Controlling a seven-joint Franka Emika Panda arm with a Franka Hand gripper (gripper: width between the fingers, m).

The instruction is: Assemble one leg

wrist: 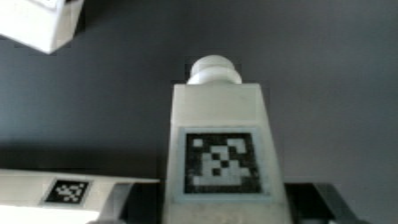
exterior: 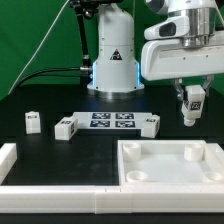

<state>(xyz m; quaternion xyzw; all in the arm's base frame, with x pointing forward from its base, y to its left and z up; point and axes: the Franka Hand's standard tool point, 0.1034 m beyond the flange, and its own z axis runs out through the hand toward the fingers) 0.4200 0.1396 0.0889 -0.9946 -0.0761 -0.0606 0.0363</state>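
**Exterior view**
- Tool: the tool (exterior: pixel 190 106) hangs at the exterior view's right, above the table (exterior: pixel 60 150). Its two fingers are pressed against opposite sides of the held leg (exterior: pixel 191 100), and it touches nothing else.
- Held leg: upright, with its lower end clear of the table. It hangs just beyond the tray-like piece's far rim.
- Loose legs: three lie on the table in a far row. They are the left leg (exterior: pixel 32 121), the middle leg (exterior: pixel 66 127) and the right leg (exterior: pixel 149 125).
- Marker board: the marker board (exterior: pixel 112 121) lies flat between the middle leg and the right leg.
- Edges: the white tray-like piece (exterior: pixel 128 160) sits near and to the right, with a raised rim and corner sockets. A white border wall (exterior: pixel 8 155) runs along the left and near sides.
- Open room: a bare dark strip of table lies between the far row and the tray-like piece.
- Cut off: the arm is cropped at the top, and the tray-like piece at the right edge.

**Wrist view**
- Tool: the tool (wrist: pixel 222 205) pinches the held leg (wrist: pixel 221 120). One dark finger (wrist: pixel 317 196) shows on each side, mostly out of frame.
- Held leg: its square tag (wrist: pixel 222 160) faces the camera. A rounded peg (wrist: pixel 214 70) stands at the free end, over bare table (wrist: pixel 338 60).
- Hard to make out: a tagged white part (wrist: pixel 63 190) and a plain white corner (wrist: pixel 36 25) are both cropped and blurred. What they are cannot be told.
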